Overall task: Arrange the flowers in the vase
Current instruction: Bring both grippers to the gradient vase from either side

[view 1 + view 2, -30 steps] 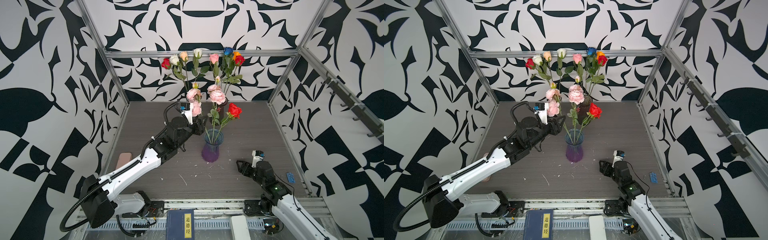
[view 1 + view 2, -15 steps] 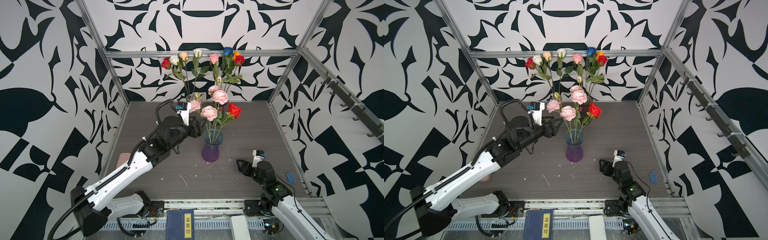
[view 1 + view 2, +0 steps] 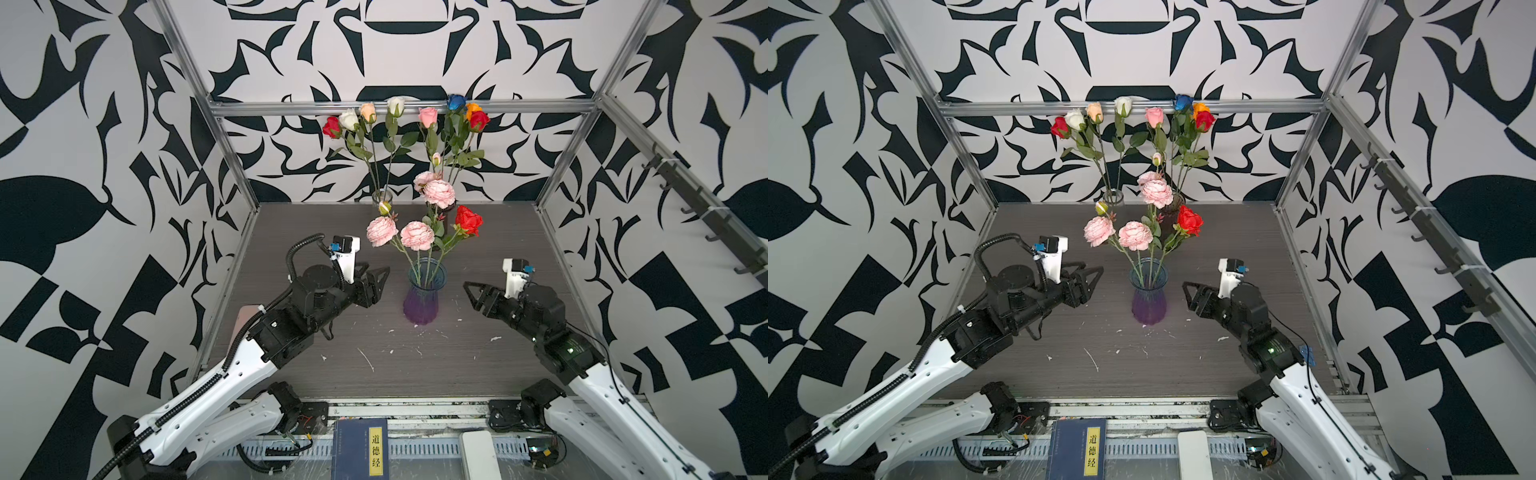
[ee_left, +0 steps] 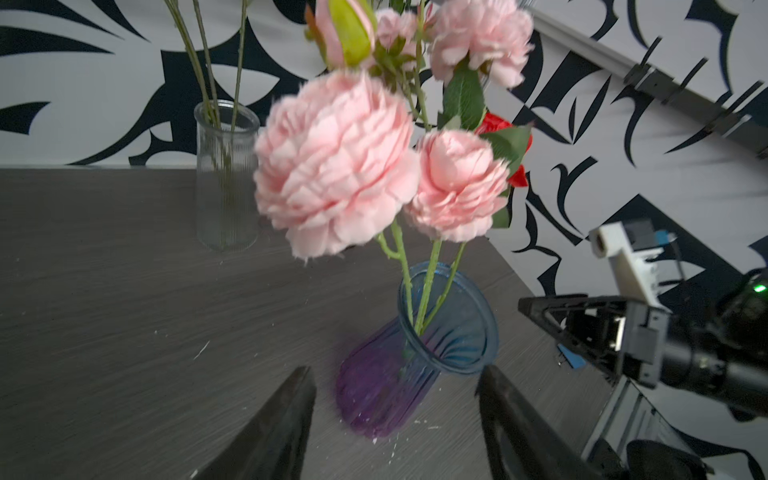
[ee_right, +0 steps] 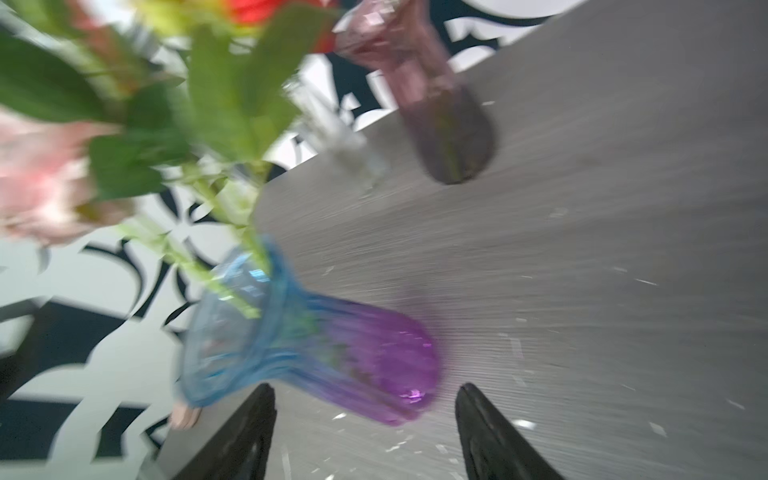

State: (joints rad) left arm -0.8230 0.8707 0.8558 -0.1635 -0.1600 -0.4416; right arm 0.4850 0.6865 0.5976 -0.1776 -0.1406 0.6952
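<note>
The vase (image 3: 422, 297) (image 3: 1148, 297), blue at the rim and purple below, stands mid-table and holds flowers: frilly pink blooms (image 3: 417, 235) (image 4: 336, 166), a red rose (image 3: 468, 220) and leafy stems. My left gripper (image 3: 376, 270) (image 4: 397, 372) hovers open just left of the vase, empty. Just right of it my right gripper (image 3: 469, 291) (image 5: 365, 388) is open and empty too. Several more roses (image 3: 428, 117) stand in two vases at the back wall.
A clear glass vase (image 3: 381, 195) and a dark vase (image 3: 449, 208) stand at the back. A pink flat object (image 3: 245, 316) lies at the table's left edge. A blue book (image 3: 360, 449) and a white block (image 3: 478, 457) sit on the front rail. Hooks (image 3: 706, 216) line the right wall.
My left gripper has let go of a pink frilly stem, which now stands in the vase, and has drawn back and down to the left. The right arm has moved forward.
</note>
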